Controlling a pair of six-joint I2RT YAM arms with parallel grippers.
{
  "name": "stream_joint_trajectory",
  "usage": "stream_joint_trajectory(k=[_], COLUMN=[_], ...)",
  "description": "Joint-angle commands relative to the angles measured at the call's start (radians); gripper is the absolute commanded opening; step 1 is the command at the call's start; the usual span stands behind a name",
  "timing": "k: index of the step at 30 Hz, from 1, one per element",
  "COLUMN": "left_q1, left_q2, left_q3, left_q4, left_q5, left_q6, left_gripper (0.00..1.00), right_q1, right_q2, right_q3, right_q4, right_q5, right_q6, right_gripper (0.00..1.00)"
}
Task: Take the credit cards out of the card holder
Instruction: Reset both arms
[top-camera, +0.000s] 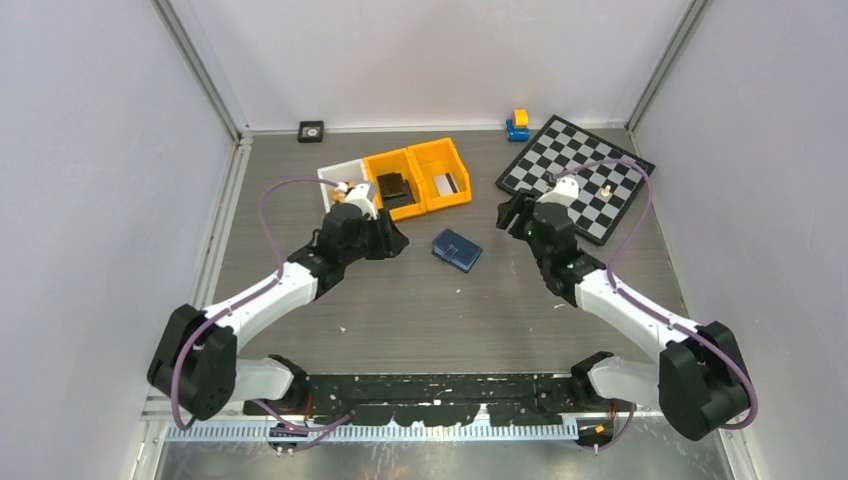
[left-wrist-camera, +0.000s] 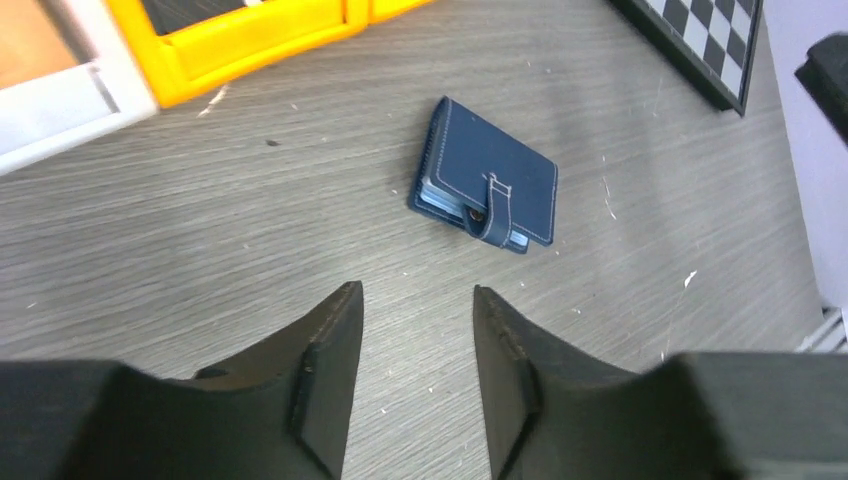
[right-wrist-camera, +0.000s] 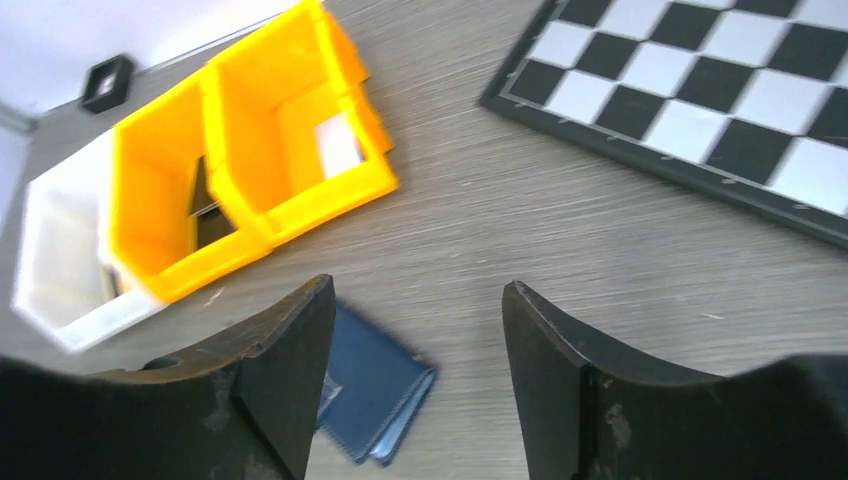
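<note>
Card holder (top-camera: 456, 250): navy, folded shut, tab wrapped over its edge, lying flat on the table (top-camera: 420, 310) just in front of the orange bins (top-camera: 415, 178), between the two arms, touched by neither.
Left pincer (left-wrist-camera: 417, 292): fingers apart, nothing between them, above bare table short of the card holder.
Right pincer (right-wrist-camera: 417, 290): fingers wide apart, empty.
Chessboard (top-camera: 575, 175): far right corner.
</note>
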Motion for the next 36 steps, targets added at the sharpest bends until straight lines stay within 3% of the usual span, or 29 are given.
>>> stream_joint_trajectory(k=[1, 4, 7, 8, 10, 14, 19, 24, 25, 28, 31, 36], left_q1=[0.006, 0.006, 0.006, 0.007, 0.006, 0.006, 0.006, 0.005, 0.005, 0.005, 0.005, 0.005], left_q2=[-0.103, -0.168, -0.215, -0.223, -0.229, -0.204, -0.16, -0.177, -0.19, -0.22, -0.217, -0.2], left_q3=[-0.051, -0.107, -0.152, -0.155, -0.153, -0.16, -0.169, -0.187, -0.198, -0.233, -0.26, -0.269], left_q4=[0.07, 0.132, 0.174, 0.172, 0.159, 0.191, 0.261, 0.275, 0.284, 0.321, 0.363, 0.386], left_q5=[-0.142, -0.175, -0.19, -0.202, -0.228, -0.243, -0.162, -0.186, -0.2, -0.242, -0.267, -0.278], left_q6=[0.079, 0.119, 0.142, 0.145, 0.158, 0.187, 0.169, 0.177, 0.182, 0.195, 0.206, 0.23], left_gripper=[0.54, 0.66, 0.94, 0.99, 1.0, 1.0, 1.0, 1.0, 1.0, 1.0, 1.0, 1.0], right_q1=[-0.001, -0.047, -0.162, -0.196, -0.22, -0.235, -0.327, -0.396, -0.398, -0.41, -0.431, -0.464], right_q2=[-0.014, 0.007, -0.004, -0.006, -0.004, 0.103, 0.218, 0.392, 0.363, 0.371, 0.37, 0.367], right_q3=[-0.141, -0.227, -0.178, -0.15, -0.133, -0.266, -0.323, -0.372, -0.362, -0.34, -0.322, -0.322], right_q4=[0.31, 0.508, 0.34, 0.27, 0.221, 0.501, 0.686, 0.926, 0.849, 0.824, 0.79, 0.781], right_q5=[0.27, 0.223, 0.104, 0.078, 0.123, 0.178, 0.162, 0.128, 0.117, 0.071, -0.095, -0.115], right_q6=[-0.148, -0.238, -0.251, -0.282, -0.377, -0.508, -0.453, -0.394, -0.378, -0.391, -0.411, -0.411], right_gripper=[0.7, 0.71, 0.71, 0.71, 0.72, 0.67, 0.65, 0.63, 0.63, 0.58, 0.38, 0.4])
